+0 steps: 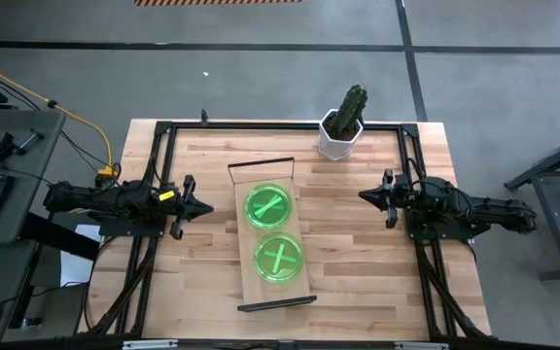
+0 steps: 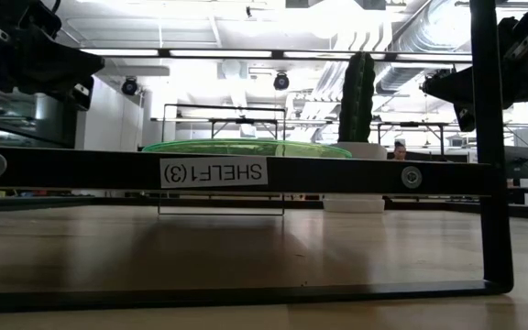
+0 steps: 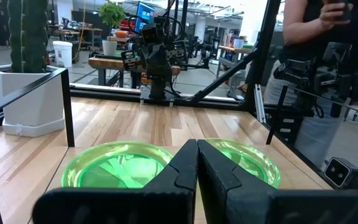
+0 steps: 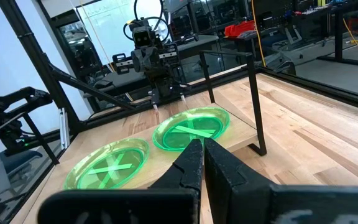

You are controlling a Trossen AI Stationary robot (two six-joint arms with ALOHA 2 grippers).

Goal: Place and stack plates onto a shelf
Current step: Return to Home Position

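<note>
Green plates sit in two spots on the light-wood shelf (image 1: 272,292) at the table's middle: a far spot (image 1: 268,207) and a near spot (image 1: 279,258). Crossed light bars show through each; how many plates are stacked in either spot I cannot tell. The left wrist view shows the far plates (image 3: 114,167) and the near plates (image 3: 247,160), the right wrist view the far plates (image 4: 191,127) and the near plates (image 4: 107,165). My left gripper (image 1: 207,206) hovers left of the shelf, shut (image 3: 197,158). My right gripper (image 1: 363,194) hovers right of it, shut (image 4: 202,155).
A cactus in a white hexagonal pot (image 1: 341,136) stands on the table just past the shelf's far right corner. Dark metal frame ends (image 1: 261,165) (image 1: 278,304) rise at both ends of the shelf. A person (image 3: 328,37) stands beyond the table's near side.
</note>
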